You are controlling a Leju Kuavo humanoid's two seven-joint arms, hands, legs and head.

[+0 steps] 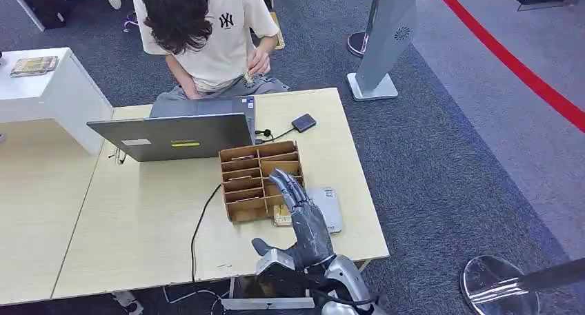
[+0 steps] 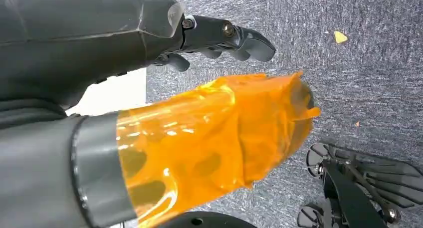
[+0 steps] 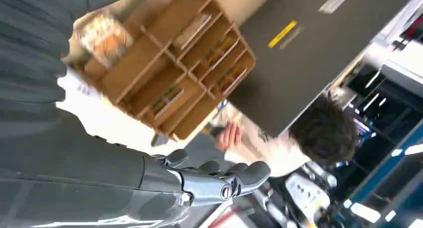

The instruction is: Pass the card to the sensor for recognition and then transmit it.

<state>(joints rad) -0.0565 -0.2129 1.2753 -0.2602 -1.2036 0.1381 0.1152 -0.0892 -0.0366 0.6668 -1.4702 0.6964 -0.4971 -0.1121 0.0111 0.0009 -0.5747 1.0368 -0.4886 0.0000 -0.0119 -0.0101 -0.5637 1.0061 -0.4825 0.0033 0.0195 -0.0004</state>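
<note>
- Right robot hand (image 1: 301, 215) is raised over the counter (image 1: 159, 225), above the near right edge of the cardboard organizer (image 1: 259, 179); fingers are stretched out and spread, nothing is held.
- A card (image 1: 281, 216) is seen flat on the counter, just beside the organizer's near right corner, touching the grey sensor pad (image 1: 328, 206).
- More cards are slotted in the organizer's compartments.
- Left robot hand (image 2: 219, 36) is hung over the carpet, fingers loosely apart, empty.
- A laptop (image 1: 172, 136) is placed behind the organizer; a person (image 1: 207, 32) is seated beyond it.
</note>
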